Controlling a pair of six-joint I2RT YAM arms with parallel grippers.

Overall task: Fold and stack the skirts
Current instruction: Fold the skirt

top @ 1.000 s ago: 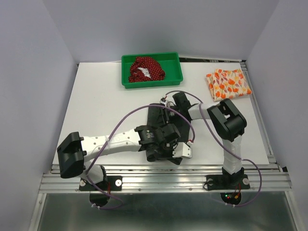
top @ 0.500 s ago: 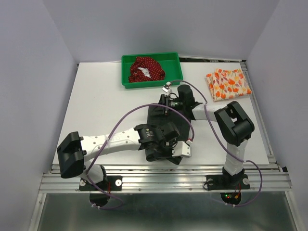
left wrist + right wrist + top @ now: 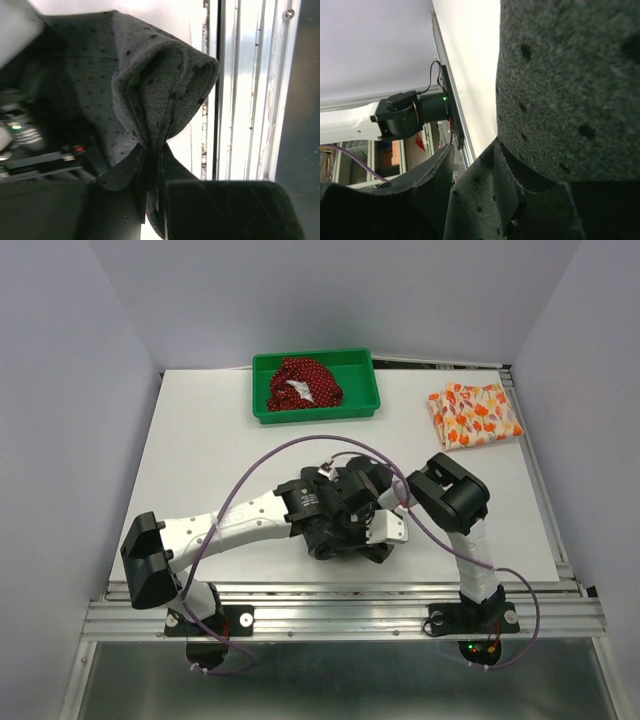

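The charcoal-grey skirt [image 3: 372, 552] lies bunched at the table's near middle, mostly hidden under both grippers. My left gripper [image 3: 345, 530] is shut on a gathered fold of it [image 3: 162, 85], with the cloth pinched between the fingers [image 3: 117, 175]. My right gripper [image 3: 352, 492] is part open at another edge of the same skirt [image 3: 560, 75]. The two grippers are close together. The dark red dotted skirt [image 3: 305, 383] sits crumpled in the green tray [image 3: 315, 417]. The orange-and-white skirt [image 3: 474, 414] lies folded at the back right.
The metal rail [image 3: 340, 605] runs along the table's near edge, on the near side of the left gripper [image 3: 250, 100]. Purple cables loop over both arms.
My right gripper has drawn the skirt's far edge back toward the near side, beside the left gripper. The spread grey cloth is now bunched under both grippers. The left gripper shifted slightly away from the rail.
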